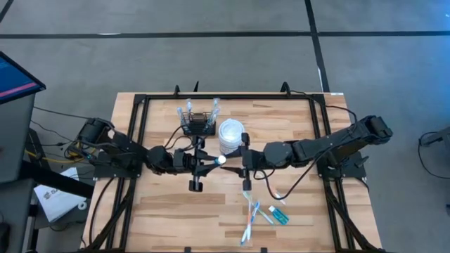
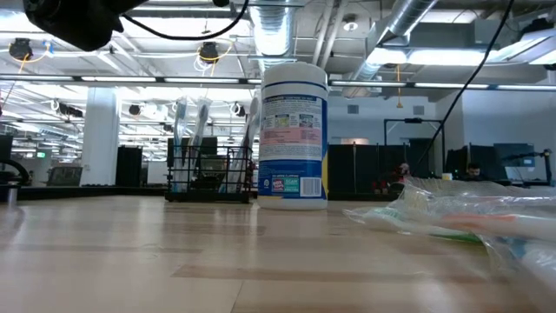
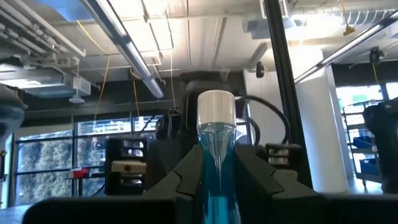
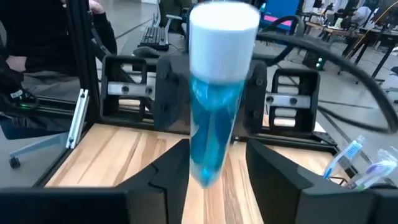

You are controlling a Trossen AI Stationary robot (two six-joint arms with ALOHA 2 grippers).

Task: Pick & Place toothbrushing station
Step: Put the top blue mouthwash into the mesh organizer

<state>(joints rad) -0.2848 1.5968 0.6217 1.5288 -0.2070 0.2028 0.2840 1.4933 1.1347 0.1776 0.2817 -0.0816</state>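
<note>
A blue toothpaste tube with a white cap (image 3: 216,115) stands upright above the table's middle; its cap shows from above in the high view (image 1: 221,160). My left gripper (image 1: 209,163) (image 3: 217,186) comes from the left and is shut on it. My right gripper (image 1: 240,159) (image 4: 217,180) comes level from the right. It is open, with its fingers on either side of the tube's lower end (image 4: 203,177). The black wire-mesh rack (image 1: 198,125) (image 2: 208,174) rests on the table at the far side, with toothbrushes standing in it. My left gripper pinches the tube's blue body (image 3: 217,168) between its two fingers, a little below the cap. The fingers come from the table's left side. The tube is lifted clear of the table, cap up, and its lower end hangs free below the fingers.
A round white lidded tub (image 1: 230,135) (image 2: 294,135) stands right of the rack. Loose toothbrushes (image 1: 252,214) (image 4: 351,158) and a teal packet (image 1: 279,214) lie near the front edge. A black frame (image 1: 140,105) borders the table.
</note>
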